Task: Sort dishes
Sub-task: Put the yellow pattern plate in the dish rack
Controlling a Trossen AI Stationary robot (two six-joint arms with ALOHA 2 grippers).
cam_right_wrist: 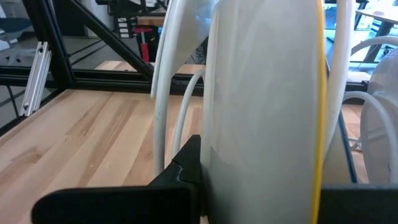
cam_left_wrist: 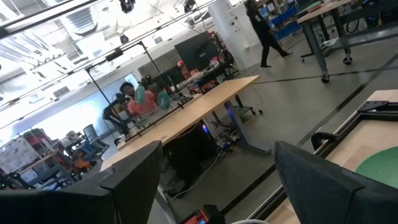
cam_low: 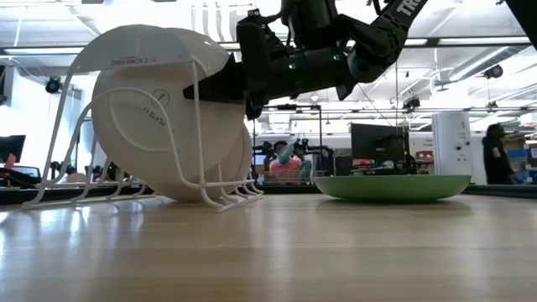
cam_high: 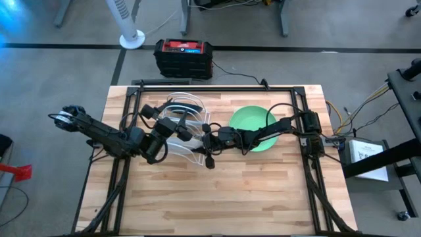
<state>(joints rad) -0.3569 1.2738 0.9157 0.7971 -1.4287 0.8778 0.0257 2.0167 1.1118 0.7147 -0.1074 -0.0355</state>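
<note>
Wire rack [cam_high: 181, 128] and green plate [cam_high: 253, 125] crowd the table's [cam_high: 217, 197] back; front open.

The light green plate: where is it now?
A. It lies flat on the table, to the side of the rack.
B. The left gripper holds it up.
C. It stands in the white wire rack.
A: the light green plate lies flat on the table, apart from the rack.

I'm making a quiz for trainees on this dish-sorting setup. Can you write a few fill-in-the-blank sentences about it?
1. The light green plate lies flat on the ____.
2. The right pincer is shut on a plate with a ____ rim.
3. That plate stands on edge in the white wire ____.
4. The left pincer is ____, holding nothing.

Missing words: table; yellow; rack; open
</note>
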